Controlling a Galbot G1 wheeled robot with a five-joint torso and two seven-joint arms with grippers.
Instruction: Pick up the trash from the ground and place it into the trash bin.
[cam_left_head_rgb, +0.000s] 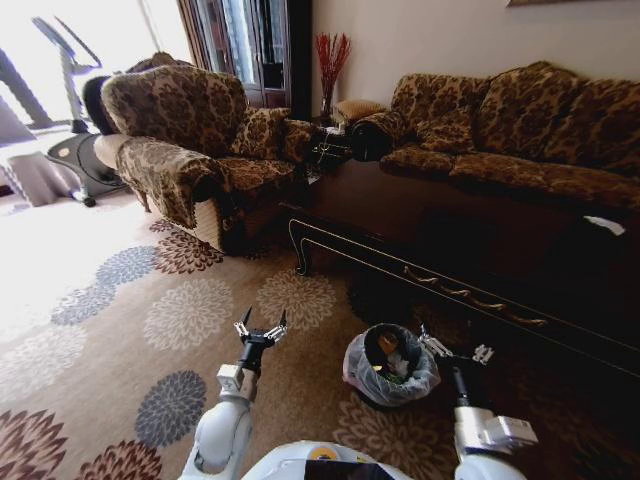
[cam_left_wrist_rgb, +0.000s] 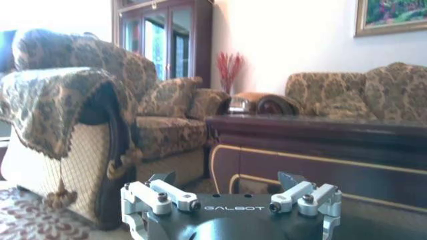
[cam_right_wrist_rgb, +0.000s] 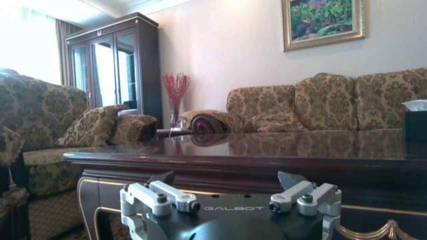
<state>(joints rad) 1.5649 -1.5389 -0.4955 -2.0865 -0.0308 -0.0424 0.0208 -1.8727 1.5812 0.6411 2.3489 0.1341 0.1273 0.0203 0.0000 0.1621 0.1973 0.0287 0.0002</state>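
The trash bin (cam_left_head_rgb: 352, 372), small and dark with a pale liner bag around its rim, stands on the patterned carpet in front of the coffee table. Inside it lie a few pieces of trash (cam_left_head_rgb: 390, 362), dark, orange and green, bunched together. My left gripper (cam_left_head_rgb: 265, 320) hovers open over the carpet to the bin's left, empty. To the bin's right my right gripper (cam_left_head_rgb: 455, 348) also hangs open and empty. The left wrist view has the open left gripper (cam_left_wrist_rgb: 227, 176) facing the armchair and table. The right gripper (cam_right_wrist_rgb: 227, 175) faces the table's side.
A long dark coffee table (cam_left_head_rgb: 450, 230) runs just behind the bin, with a tissue box (cam_left_head_rgb: 605, 225) on it. An armchair (cam_left_head_rgb: 190, 140) stands at the left, a sofa (cam_left_head_rgb: 520, 130) behind the table, an exercise machine (cam_left_head_rgb: 70, 150) at the far left. Open carpet (cam_left_head_rgb: 150, 330) lies left.
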